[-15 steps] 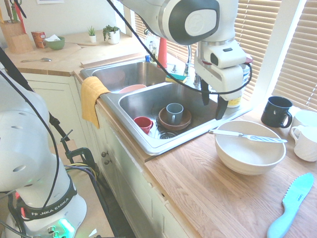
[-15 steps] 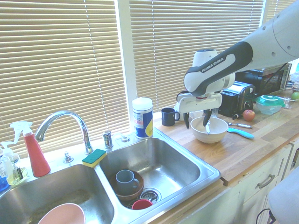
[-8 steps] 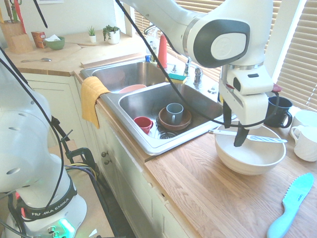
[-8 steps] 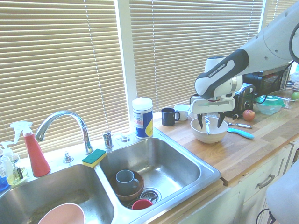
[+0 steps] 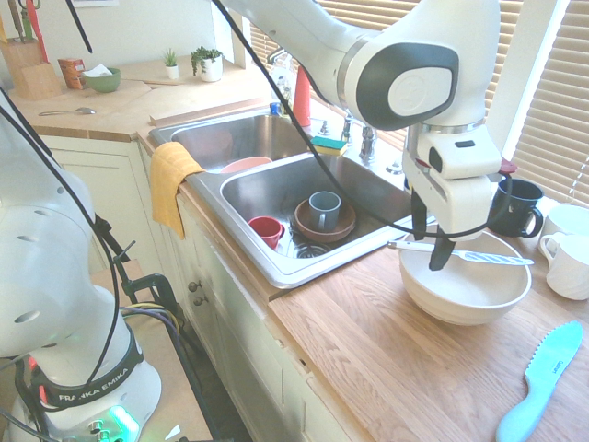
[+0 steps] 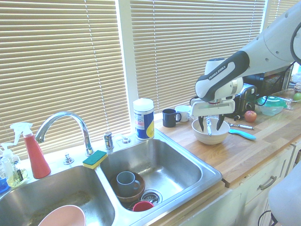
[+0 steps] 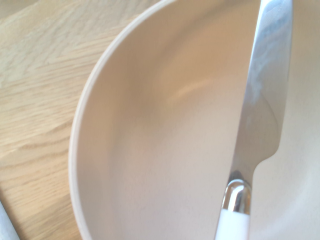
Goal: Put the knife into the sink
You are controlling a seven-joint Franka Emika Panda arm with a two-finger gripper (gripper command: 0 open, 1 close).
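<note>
The knife (image 5: 497, 258) lies flat across the rim of a white bowl (image 5: 460, 295) on the wooden counter, with its white handle pointing toward the sink (image 5: 276, 189). My gripper (image 5: 430, 241) hangs over the handle end, open, one dark finger on each side of the handle and neither pressing it. From the other side, the gripper (image 6: 210, 128) dips into the bowl (image 6: 210, 136), to the right of the sink (image 6: 174, 165). The wrist view shows the silvery blade (image 7: 265, 90) crossing the bowl's inside (image 7: 165, 125).
A broad teal plastic knife (image 5: 541, 378) lies on the counter near the front right. A black mug (image 5: 515, 207) and white mugs (image 5: 566, 262) stand behind the bowl. The near basin holds a grey cup (image 5: 323, 209) in a brown bowl and a red cup (image 5: 267, 230).
The arm swung from above the sink's right corner over to the bowl and came down around the knife's handle. The knife has not moved.
</note>
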